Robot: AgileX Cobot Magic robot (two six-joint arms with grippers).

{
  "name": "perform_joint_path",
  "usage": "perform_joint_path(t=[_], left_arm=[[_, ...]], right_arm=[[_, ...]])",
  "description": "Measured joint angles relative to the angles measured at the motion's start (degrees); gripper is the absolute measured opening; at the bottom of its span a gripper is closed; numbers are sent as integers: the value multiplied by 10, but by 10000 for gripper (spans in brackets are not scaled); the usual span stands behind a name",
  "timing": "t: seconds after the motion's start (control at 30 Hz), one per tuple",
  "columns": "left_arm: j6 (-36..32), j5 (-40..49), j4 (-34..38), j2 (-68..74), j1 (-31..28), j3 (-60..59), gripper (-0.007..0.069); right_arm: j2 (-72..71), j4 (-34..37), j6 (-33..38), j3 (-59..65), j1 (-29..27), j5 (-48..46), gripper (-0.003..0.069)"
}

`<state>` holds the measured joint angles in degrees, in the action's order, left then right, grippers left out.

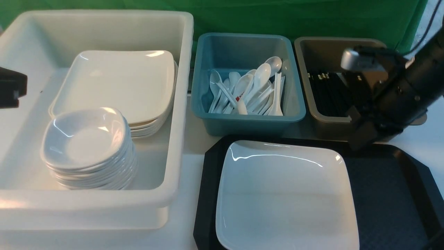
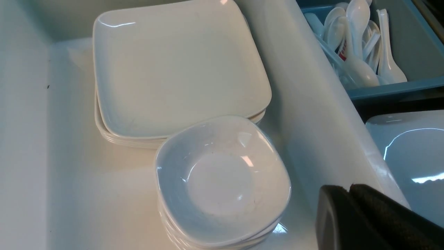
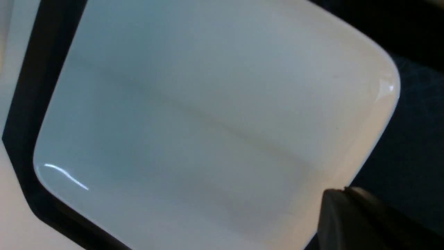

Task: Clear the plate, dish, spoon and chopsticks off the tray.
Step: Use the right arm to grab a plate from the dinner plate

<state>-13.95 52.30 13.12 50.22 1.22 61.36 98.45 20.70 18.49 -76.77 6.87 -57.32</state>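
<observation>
one piece is left: the large glossy white square plate point(image 1: 284, 194) on the left of the black textured plastic tray point(image 1: 392, 194). my right gripper point(image 1: 359, 139) hangs pinched empty at its far edge, my left gripper point(image 2: 348, 194), also shut and empty, over the white bin. next, i judge, jaws must part for the plate's rim.

Front overview, close downward wrist views, plate point(image 1: 284, 194) in all
</observation>
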Motion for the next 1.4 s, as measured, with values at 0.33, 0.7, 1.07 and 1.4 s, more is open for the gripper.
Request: perform_joint_path(t=[0.33,0.7,1.07,1.4], left_arm=[[0,0,2,0,0,0,14],[0,0,3,0,0,0,14],[0,0,4,0,0,0,14],[0,0,4,0,0,0,14]], right_arm=[[18,42,12,91,-28,147,215],[75,49,6,91,-28,235,512],[111,50,5,92,-9,259,519],[122,51,5,91,13,293,510]])
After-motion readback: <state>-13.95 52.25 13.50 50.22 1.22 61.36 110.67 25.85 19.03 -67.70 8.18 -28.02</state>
